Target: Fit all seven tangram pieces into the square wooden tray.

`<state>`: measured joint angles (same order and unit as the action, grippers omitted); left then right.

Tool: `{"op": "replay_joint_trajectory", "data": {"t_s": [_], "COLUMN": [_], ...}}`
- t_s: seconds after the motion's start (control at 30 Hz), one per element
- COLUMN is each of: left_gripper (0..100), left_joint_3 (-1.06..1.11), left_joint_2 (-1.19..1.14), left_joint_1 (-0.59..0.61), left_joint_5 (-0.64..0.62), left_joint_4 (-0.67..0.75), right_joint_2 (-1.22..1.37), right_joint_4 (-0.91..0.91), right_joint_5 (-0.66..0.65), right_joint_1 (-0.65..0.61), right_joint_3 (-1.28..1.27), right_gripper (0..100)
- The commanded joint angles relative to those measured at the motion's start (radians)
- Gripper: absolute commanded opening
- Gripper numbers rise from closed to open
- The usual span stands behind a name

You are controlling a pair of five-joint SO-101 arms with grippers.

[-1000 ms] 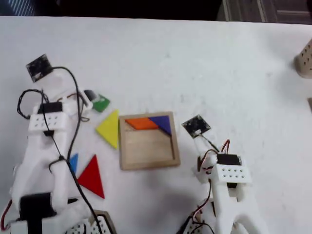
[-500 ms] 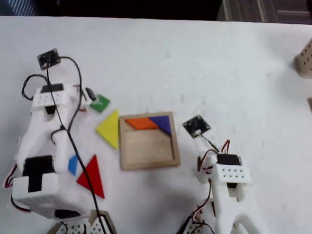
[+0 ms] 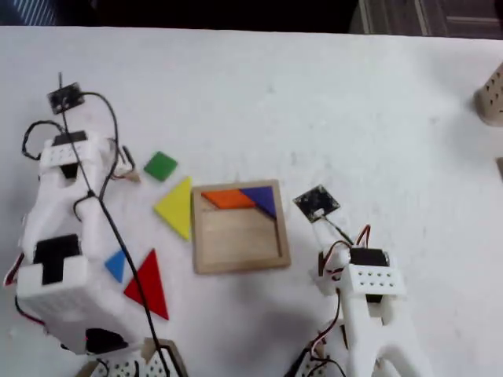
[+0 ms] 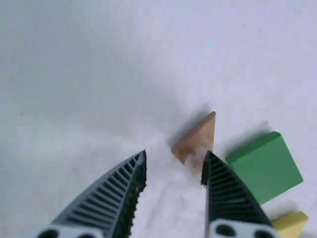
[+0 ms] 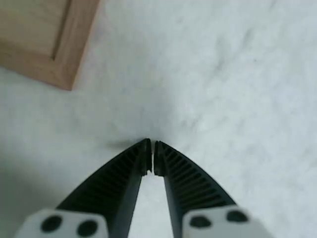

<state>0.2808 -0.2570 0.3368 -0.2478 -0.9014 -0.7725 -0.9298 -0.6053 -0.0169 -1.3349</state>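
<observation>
right gripper [image 5: 151,151]: fingers were pressed together with nothing between them, tips low over the white table [image 3: 354,102]. a corner of the square wooden tray [image 5: 47,47] lay near the tips, not touching them. in the high view the right arm [image 3: 369,302] stood just beside the tray, on the side away from the loose pieces.

loose pieces, nearest first: the red triangle [image 3: 149,284] lay flat on the table next to the left arm [image 3: 63,236]. the small blue triangle [image 3: 116,265] lay just beside it, close against the arm. the yellow triangle [image 3: 177,206] lay farther out, just beside the tray's outer wall.

tray contents: the orange piece [image 3: 228,199] and the purple triangle [image 3: 262,199] sat inside, along the far wall, touching each other.

left gripper [image 4: 173,158]: fingers were spread, holding nothing, tips low over the table. a small tan triangle [image 4: 197,141] lay just past the tips, close to one fingertip; contact could not be determined. the green square [image 4: 262,166] lay flat just beside the tan triangle, apart from it, and beyond the yellow triangle.
</observation>
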Motion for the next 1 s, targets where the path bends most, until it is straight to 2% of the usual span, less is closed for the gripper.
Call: {"op": "replay_joint_trajectory", "data": {"t_s": [0.0, 0.67, 0.97], "left_gripper": [19, 19, 18], "left_joint_3": [-0.118, -0.249, -0.405], "left_joint_2": [-0.062, -0.186, -0.292], "left_joint_1": [-0.041, -0.044, -0.065], "left_joint_5": [0.021, 0.031, 0.115], "left_joint_4": [-0.034, -0.064, -0.196], "right_joint_2": [-0.036, -0.036, -0.036], "right_joint_4": [0.012, 0.008, 0.008], "right_joint_5": [-0.011, -0.011, -0.011], "right_joint_1": [-0.012, -0.007, -0.007], "right_joint_3": [0.005, 0.005, 0.005], "right_gripper": [1.8, 1.8, 1.8]}}
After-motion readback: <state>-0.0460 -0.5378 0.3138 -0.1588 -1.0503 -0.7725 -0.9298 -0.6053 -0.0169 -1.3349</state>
